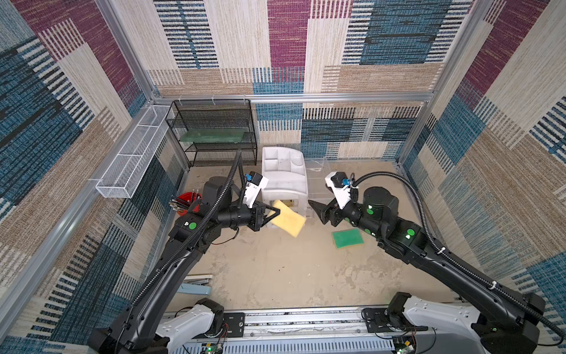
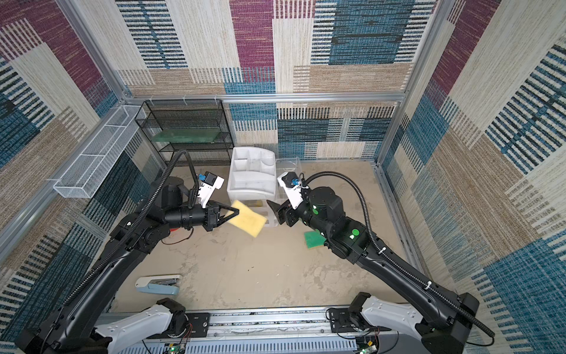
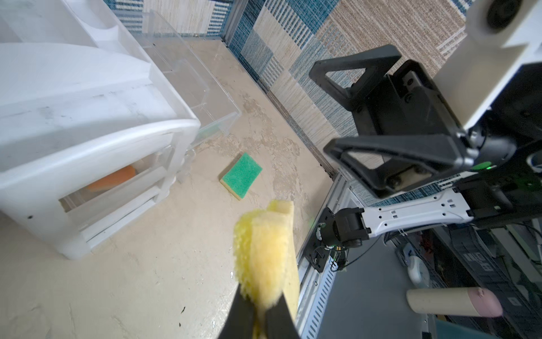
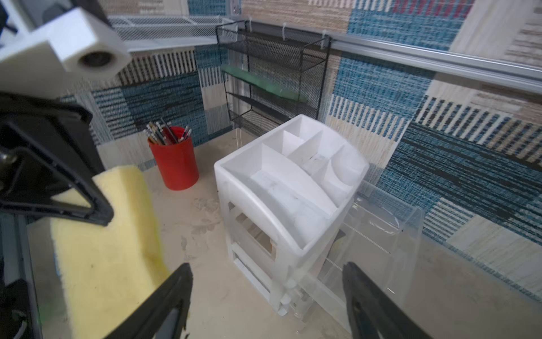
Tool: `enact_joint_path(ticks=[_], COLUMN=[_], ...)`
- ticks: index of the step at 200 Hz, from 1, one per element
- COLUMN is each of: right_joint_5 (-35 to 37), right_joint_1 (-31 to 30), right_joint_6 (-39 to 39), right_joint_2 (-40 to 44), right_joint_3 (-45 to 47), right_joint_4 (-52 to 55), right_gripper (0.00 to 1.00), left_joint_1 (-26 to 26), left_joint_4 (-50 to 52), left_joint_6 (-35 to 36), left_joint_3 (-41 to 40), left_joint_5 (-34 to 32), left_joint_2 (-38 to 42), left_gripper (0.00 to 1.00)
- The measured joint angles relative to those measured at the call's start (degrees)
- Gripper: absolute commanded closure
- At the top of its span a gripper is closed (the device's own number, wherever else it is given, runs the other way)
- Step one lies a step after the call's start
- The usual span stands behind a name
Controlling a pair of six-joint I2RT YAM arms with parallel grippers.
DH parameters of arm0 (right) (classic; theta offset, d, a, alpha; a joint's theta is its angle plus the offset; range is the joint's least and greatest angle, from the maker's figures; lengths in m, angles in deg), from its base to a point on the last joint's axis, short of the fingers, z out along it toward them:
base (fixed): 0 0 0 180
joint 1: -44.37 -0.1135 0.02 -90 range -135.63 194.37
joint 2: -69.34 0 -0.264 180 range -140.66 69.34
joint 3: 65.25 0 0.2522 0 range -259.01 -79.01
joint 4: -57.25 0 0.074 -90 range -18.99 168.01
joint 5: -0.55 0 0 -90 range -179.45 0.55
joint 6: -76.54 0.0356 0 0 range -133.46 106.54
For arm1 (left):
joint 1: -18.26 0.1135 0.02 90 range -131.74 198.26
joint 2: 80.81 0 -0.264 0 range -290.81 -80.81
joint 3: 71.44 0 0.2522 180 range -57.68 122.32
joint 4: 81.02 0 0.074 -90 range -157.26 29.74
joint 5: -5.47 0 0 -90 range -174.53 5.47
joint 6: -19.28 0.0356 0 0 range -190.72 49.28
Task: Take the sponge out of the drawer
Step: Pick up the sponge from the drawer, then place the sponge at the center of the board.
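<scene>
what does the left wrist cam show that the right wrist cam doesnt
Only the left wrist view: the green sponge lying flat on the floor, and a beige and pink tube beyond the rail.
Only the right wrist view: the red cup of pencils and the black wire rack.
Both: the yellow sponge pinched in the left gripper, the white drawer chest and the clear box beside it.

Robot test cell: aluminium frame (image 1: pixel 294 97), carpet-clad walls (image 1: pixel 239 39)
</scene>
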Motion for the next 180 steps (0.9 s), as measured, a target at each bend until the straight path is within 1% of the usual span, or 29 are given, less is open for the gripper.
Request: enact_joint_path(ticks=[22,34,50,73,102,116,126,157,180], right_joint_5=[2.0,3.1,3.2,2.8,2.8,2.8,2.8,2.2,2.4], right_joint_1=[5.2,7.9,10.1,11.6,12.9,13.5,13.8,14.2,14.6], right_joint_6=[7.1,10.8,14.2,16.9,18.6,19.0,19.3,19.5,19.5], right_joint_2=[3.1,4.9,7.2,8.9,9.2,9.6,10.1,12.1,14.7], right_joint_3=[2.3,4.4,7.5,10.0,10.4,10.9,11.4,12.2,13.0], right_joint_4=[-4.0,-6.1,-8.2,-9.8,-9.9,-10.0,-9.9,-9.7,-8.5], right_gripper=[0.14,0.11,0.11,0.11,0.1,0.1,0.1,0.1,0.07], left_joint_1=[0.0,-0.1,-1.4,-6.8,-15.5,-19.5,-21.6,-25.6,-27.9], left_joint_4=[-3.7,-6.4,-9.3,-12.3,-16.5,-20.3,-23.0,-29.7,-36.1], left_joint_6=[-5.8,-10.7,-17.7,-25.2,-30.2,-32.5,-34.2,-38.1,-40.3], left_joint_3=[-4.0,-7.8,-13.7,-20.8,-23.8,-26.4,-28.4,-30.4,-30.4], left_joint_5=[-5.5,-8.2,-13.6,-22.2,-32.8,-37.3,-39.3,-44.4,-46.8], left_joint_2=[2.5,4.4,7.4,11.7,12.1,10.0,7.3,-3.8,-10.2], left_gripper=[1.0,1.0,1.0,1.0,1.0,1.0,1.0,1.0,1.0])
